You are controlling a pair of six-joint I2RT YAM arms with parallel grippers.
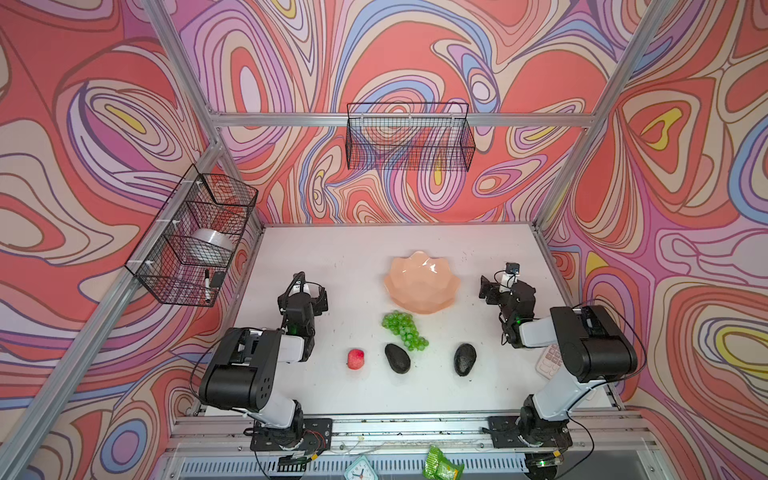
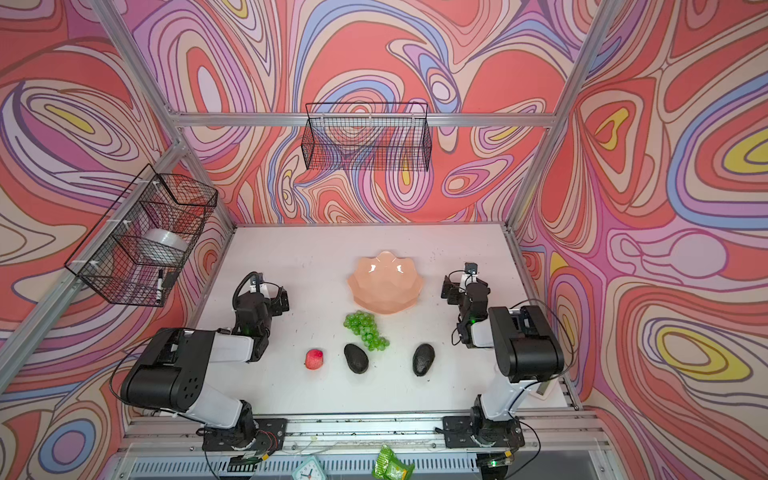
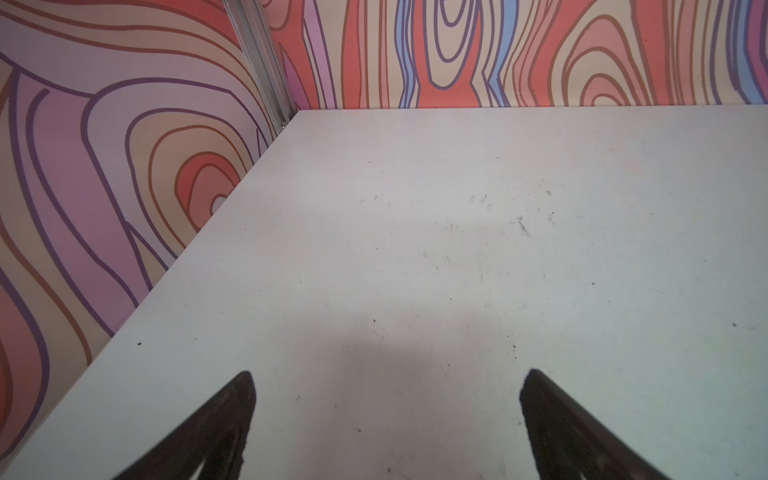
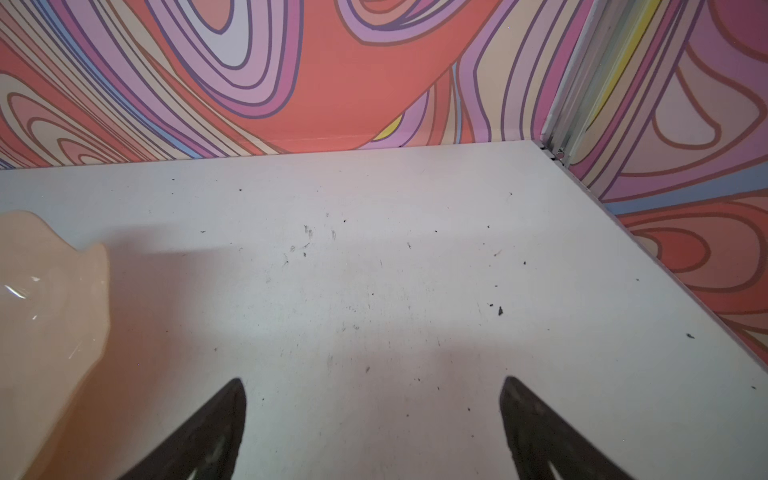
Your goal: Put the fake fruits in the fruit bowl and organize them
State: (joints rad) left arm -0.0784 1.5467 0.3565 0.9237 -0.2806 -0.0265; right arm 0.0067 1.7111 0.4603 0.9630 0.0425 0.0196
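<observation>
The peach-pink fruit bowl [image 1: 422,286] [image 2: 384,282] sits upright on the white desk [image 1: 332,257], a little right of centre and towards the far half, scalloped rim up. All four fruits are out on the desk, nearer to us than the bowl.

Just off the bowl's near rim lies the bunch of green grapes [image 1: 403,330] [image 2: 365,330], trailing away to the near right. Closer to us there's a row. The red-pink fruit [image 1: 355,359] [image 2: 314,359] is on the left. The left avocado [image 1: 397,358] [image 2: 356,358] is in the middle, its far end just beside the tail of the grapes. The right avocado [image 1: 464,359] [image 2: 423,359] lies well apart to the right. Both avocados are dark and bumpy, lying on their sides.

Now the arms. The left gripper [image 3: 390,372] hangs over bare, scuffed desk to the left of the bowl and well apart from it, jaws spread wide, released, grasping nothing. The right gripper [image 4: 374,379] hangs on the bowl's right side, its jaws just as wide and released, nothing between them. The bowl's rim [image 4: 50,324] shows at the edge of its wrist view, apart from the fingers.

Further out, a pink calculator [image 1: 548,361] lies at the near right of the desk, half hidden under the right arm. A black wire basket [image 1: 409,137] hangs on the far wall. A second wire basket [image 1: 166,286] on the left wall holds a clear roll [image 1: 212,245] and a marker [image 1: 206,284]. Past the desk's near edge sit a teal alarm clock [image 1: 360,469] and a green snack packet [image 1: 442,463].
</observation>
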